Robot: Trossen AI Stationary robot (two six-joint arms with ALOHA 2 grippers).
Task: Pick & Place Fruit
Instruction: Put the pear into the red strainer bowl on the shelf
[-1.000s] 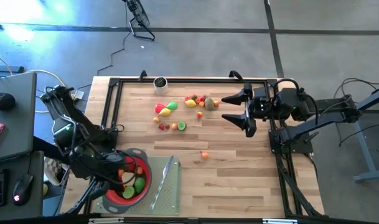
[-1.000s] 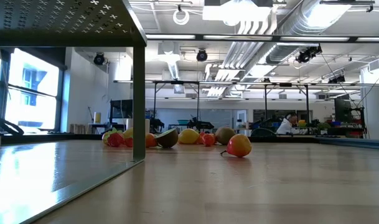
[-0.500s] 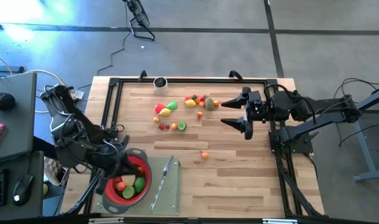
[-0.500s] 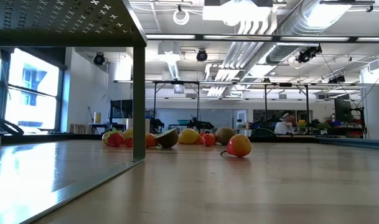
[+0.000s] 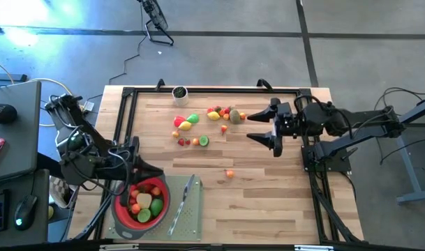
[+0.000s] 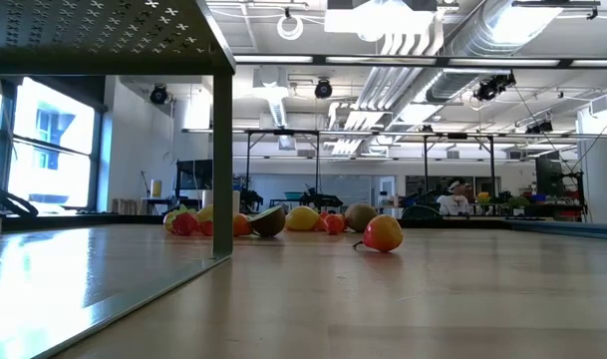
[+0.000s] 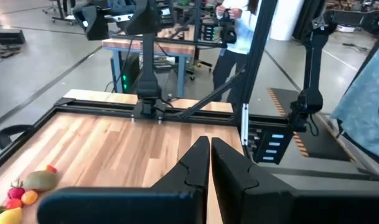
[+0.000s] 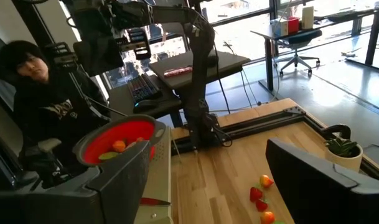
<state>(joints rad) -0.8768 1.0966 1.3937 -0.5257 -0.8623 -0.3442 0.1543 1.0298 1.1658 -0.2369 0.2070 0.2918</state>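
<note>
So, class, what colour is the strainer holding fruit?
Red strainer, clearest in the high view.

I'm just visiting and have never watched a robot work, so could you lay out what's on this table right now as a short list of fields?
Table: light wooden top in a black frame
Loose fruit: small toy fruits clustered at the far side; one orange piece alone mid-table
Container: red bowl-shaped strainer with a grey rim at the near left corner, some fruit inside
Beside it: slim grey knife
Left gripper: shut, empty, at the strainer's far edge
Right gripper: open, empty, right of the cluster
</note>
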